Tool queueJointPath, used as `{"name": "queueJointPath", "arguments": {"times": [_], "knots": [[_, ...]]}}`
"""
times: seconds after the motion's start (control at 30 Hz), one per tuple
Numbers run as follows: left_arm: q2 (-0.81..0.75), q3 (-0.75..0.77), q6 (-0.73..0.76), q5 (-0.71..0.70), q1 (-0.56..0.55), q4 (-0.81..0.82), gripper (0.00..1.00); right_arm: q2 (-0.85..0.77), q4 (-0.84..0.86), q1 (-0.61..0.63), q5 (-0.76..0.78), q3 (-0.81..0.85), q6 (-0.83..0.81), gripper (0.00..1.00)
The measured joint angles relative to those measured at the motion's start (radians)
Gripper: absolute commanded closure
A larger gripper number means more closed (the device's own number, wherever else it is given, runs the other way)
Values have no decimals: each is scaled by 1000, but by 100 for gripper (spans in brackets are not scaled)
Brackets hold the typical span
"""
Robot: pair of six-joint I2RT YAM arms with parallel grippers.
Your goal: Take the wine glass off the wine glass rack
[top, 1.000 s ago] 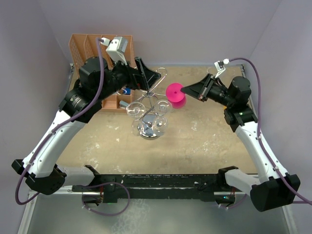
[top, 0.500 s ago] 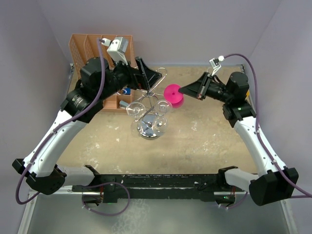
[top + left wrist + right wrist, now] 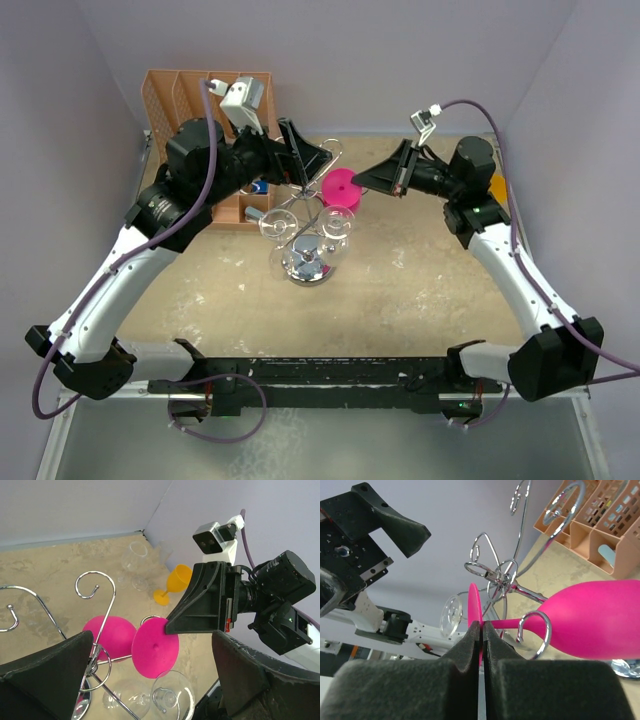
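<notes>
Pink wine glass (image 3: pixel 590 625): right jaws have now clamped its foot; stem is out of the rack's hook just beyond them. Left jaws gape, empty.

the pink wine glass (image 3: pixel 590 625) is cut off by the right edge of the right wrist view, its foot's lower rim is swallowed between the right gripper (image 3: pixel 481 628) pads, the base of the wine glass rack (image 3: pixel 500 575) is clipped by the same edge, and the orange file organizer (image 3: pixel 170 95) is half hidden behind the left arm.
</notes>
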Motion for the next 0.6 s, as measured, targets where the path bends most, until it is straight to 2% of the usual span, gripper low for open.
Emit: {"name": "queueJointPath", "arguments": {"times": [0.6], "knots": [[-17, 0, 18, -7, 0, -23, 1, 36, 128, 13, 92, 41, 131, 100]]}}
